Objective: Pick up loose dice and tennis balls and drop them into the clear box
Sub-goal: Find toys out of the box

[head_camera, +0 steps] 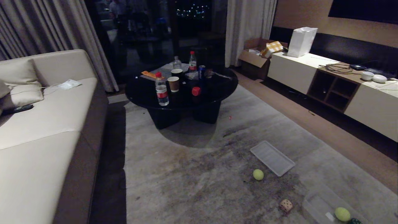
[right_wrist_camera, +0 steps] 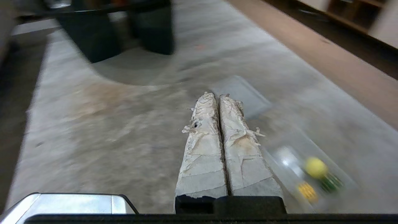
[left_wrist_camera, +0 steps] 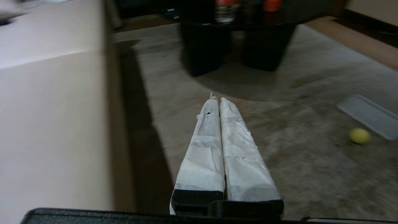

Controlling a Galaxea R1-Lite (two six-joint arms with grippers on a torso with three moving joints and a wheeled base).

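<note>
Yellow-green fuzz catches the eye first: one tennis ball (head_camera: 258,174) lies loose on the grey rug (head_camera: 192,174), just beside the near corner of the flat ribbed lid (head_camera: 272,157). Nearer the robot and to its right, a beige-pink die (head_camera: 286,205) sits on the rug, just off the left end of the clear box (head_camera: 317,202). That box is at the lower right edge of the head view, and it already has tenants: a second tennis ball (head_camera: 342,214) and a dark green die (head_camera: 354,221) peeking in at the frame edge (the right wrist view also picks up a yellow die (right_wrist_camera: 307,190) in there).

Neither arm shows in the head view. The left pincer (left_wrist_camera: 217,100) has its taped fingers pressed together, holding nothing, pointing out over the rug towards the black bench (head_camera: 182,90). The right pincer (right_wrist_camera: 216,95) is likewise closed and empty, hanging over the rug with the box just to one side.

So, by my reading, this is the approach step, with no grasp begun and two loose items left in sight; a red die I cannot find. The next move calls for closing in on the beige-pink die or the loose ball, spreading a pincer wide enough for it, and coming down square so it doesn't roll away.
</note>
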